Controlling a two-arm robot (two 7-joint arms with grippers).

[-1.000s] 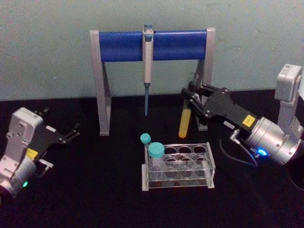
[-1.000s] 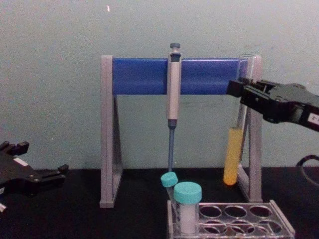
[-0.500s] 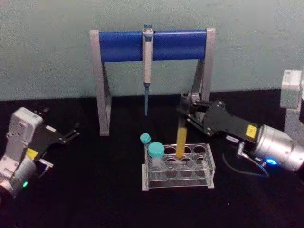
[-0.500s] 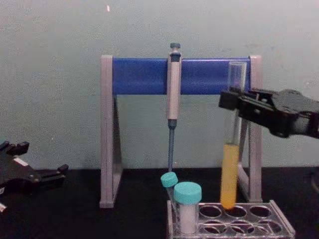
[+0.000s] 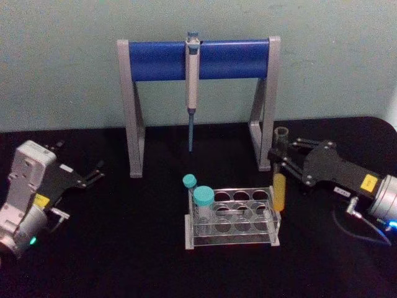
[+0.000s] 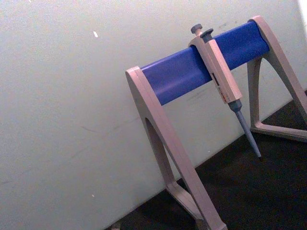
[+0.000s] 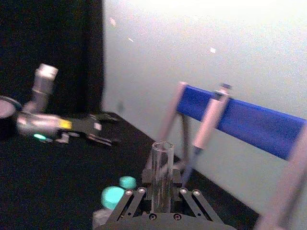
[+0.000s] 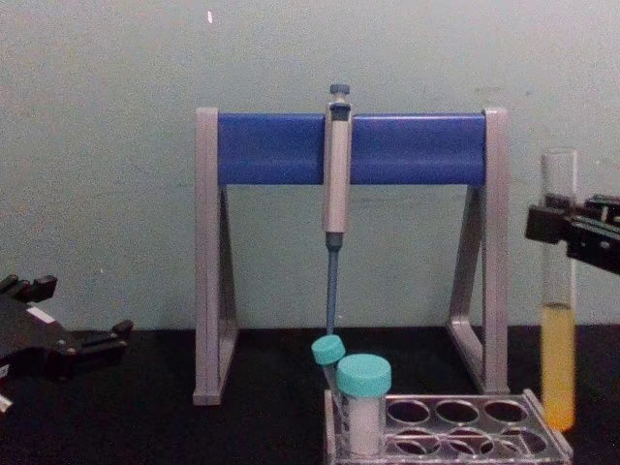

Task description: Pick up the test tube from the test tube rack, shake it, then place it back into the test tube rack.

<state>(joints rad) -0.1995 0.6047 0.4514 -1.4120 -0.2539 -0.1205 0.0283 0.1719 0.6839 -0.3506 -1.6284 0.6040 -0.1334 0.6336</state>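
Note:
The test tube (image 5: 280,183) is a tall clear glass tube, open at the top, with yellow-orange liquid in its lower part. It hangs upright at the right end of the test tube rack (image 5: 232,226), its bottom lower than the rack's back rim in the chest view (image 8: 559,358). My right gripper (image 5: 284,160) is shut on the test tube's clear upper part, its fingers (image 7: 139,201) on either side of the glass (image 7: 162,172). The low clear rack (image 8: 455,431) has rows of round holes. My left gripper (image 5: 93,176) rests open at the far left of the table.
Two teal-capped tubes (image 5: 203,200) (image 5: 190,182) stand in the rack's left end. Behind it is a grey-and-blue pipette stand (image 5: 161,60) with a pipette (image 5: 193,81) hanging from its bar. The stand's right leg (image 5: 265,124) is close behind the test tube.
My right gripper has carried the test tube from a raised, tilted pose by the stand's right leg, past the rack's back row, rightward to the rack's right end. The left arm stayed still.

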